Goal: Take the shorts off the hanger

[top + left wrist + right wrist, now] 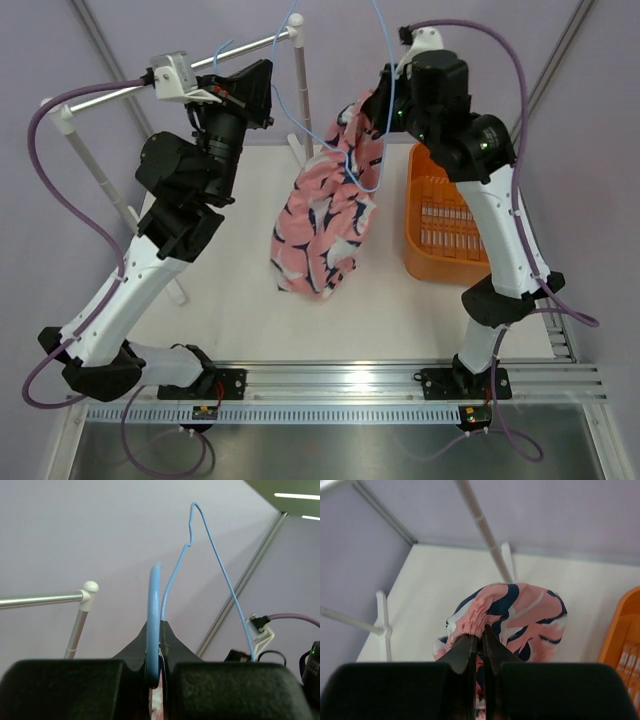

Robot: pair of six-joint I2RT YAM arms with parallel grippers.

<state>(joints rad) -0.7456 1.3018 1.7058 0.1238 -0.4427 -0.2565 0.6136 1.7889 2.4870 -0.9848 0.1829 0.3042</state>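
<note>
The pink shorts [322, 228] with navy and white shapes hang bunched in the air over the middle of the table. My right gripper [372, 112] is shut on their gathered waistband, and in the right wrist view [481, 639] the fabric [520, 615] droops below the closed fingertips. The light-blue wire hanger [381, 150] is free of the shorts. My left gripper [262, 92], raised beside the rail, is shut on a wire of the hanger [153, 630]. The rest of the hanger's wire [210, 545] rises beyond the fingers.
The silver clothes rail [110, 95] on white posts stands at the back left; it also shows in the left wrist view [40, 600]. One post [480, 520] stands behind the shorts. An orange basket [412, 205] sits on the table under the right arm.
</note>
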